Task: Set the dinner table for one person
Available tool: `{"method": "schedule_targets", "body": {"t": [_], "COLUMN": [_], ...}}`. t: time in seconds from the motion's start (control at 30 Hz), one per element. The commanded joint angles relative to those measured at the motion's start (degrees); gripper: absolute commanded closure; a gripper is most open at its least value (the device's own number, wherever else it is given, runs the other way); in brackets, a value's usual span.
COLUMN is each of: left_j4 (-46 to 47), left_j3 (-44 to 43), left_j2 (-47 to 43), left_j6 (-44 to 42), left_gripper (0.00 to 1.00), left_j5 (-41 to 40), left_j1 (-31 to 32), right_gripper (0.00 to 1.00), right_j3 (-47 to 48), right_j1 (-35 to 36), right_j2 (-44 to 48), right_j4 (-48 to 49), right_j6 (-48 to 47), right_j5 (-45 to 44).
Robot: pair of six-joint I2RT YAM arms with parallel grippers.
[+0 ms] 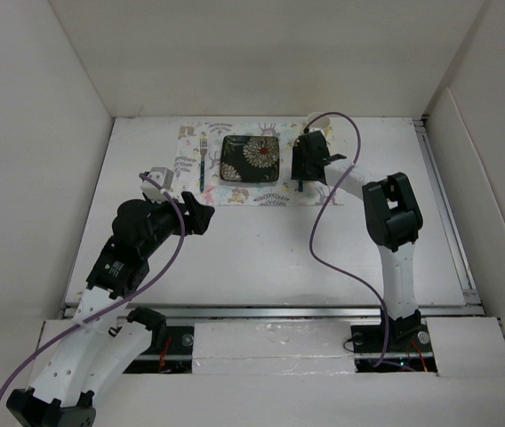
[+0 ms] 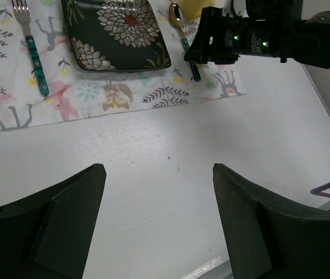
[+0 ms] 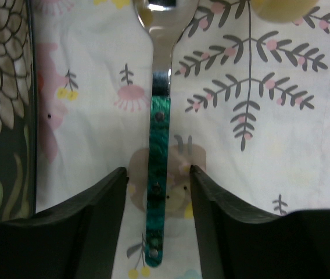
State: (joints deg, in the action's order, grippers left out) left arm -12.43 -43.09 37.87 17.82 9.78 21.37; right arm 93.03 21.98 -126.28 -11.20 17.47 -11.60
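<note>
On the white dinner table [image 1: 261, 253] lies a patterned placemat [image 1: 190, 142] with a dark flowered square plate [image 1: 251, 158] at its middle. Left of the plate is a green-handled fork [image 1: 203, 165]. A green-handled spoon [image 3: 159, 192] lies flat on the mat to the plate's right. My right gripper [image 3: 158, 171] is open astride the spoon's handle, with a gap on each side. My left gripper [image 2: 159, 168] is open and empty over bare table [image 2: 211, 139], nearer than the mat [image 2: 95, 99]. From there I see the fork [image 2: 34, 58], plate [image 2: 115, 32] and right gripper [image 2: 211, 40].
A yellow rounded object [image 3: 284, 6] sits on the mat just beyond the spoon, mostly cut off by the frame. White walls close in the table on the left, back and right. A metal rail [image 1: 270, 311] runs along the near edge.
</note>
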Motion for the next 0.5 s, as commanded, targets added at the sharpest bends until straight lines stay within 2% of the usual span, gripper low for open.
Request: {"method": "schedule_targets", "body": {"t": [0.0,0.03,0.13,0.2,0.23,0.27,0.3,0.4,0.47], "left_j4": [1.26,1.18,1.17,1.52,1.61,1.53,1.61,1.88,1.62], "left_j3": [-0.77,-1.03,-1.03,-0.94,-0.94,-0.94,-0.94,-1.03,-1.29], "left_j2": [0.10,0.10,-0.33,-0.60,-0.69,-1.04,-1.21,-2.27,-3.32], "left_j6": [-0.51,-0.51,-0.25,-0.16,-0.16,-0.07,-0.07,0.54,0.72], "left_gripper": [0.28,0.28,0.26,0.25,0.25,0.24,0.24,0.22,0.22], "left_j5": [-0.90,-1.77,-2.66,-3.01,-3.71,-3.72,-3.72,-5.11,-7.49], "left_j1": [-0.18,-0.18,-0.18,-0.18,-0.18,-0.18,-0.18,-0.18,-0.18], "right_gripper": [0.42,0.36,0.29,0.31,0.36,0.30,0.00,0.00,0.00], "right_j3": [-3.72,-5.39,-12.33,-14.35,-15.24,-16.29,-18.39,-23.84,-32.19], "right_j1": [1.23,2.79,6.48,7.37,9.29,10.18,11.15,14.93,16.60], "right_j2": [10.16,12.26,22.26,25.61,27.30,28.71,31.77,38.54,48.28], "right_j4": [4.95,5.74,7.86,7.34,6.99,6.63,6.28,8.89,12.59], "right_j6": [-2.09,-2.44,-3.67,-4.29,-4.64,-5.43,-5.52,-4.73,-4.21], "right_j5": [-0.71,-0.71,-2.72,-3.34,-3.96,-4.83,-5.19,-8.09,-9.49]}}
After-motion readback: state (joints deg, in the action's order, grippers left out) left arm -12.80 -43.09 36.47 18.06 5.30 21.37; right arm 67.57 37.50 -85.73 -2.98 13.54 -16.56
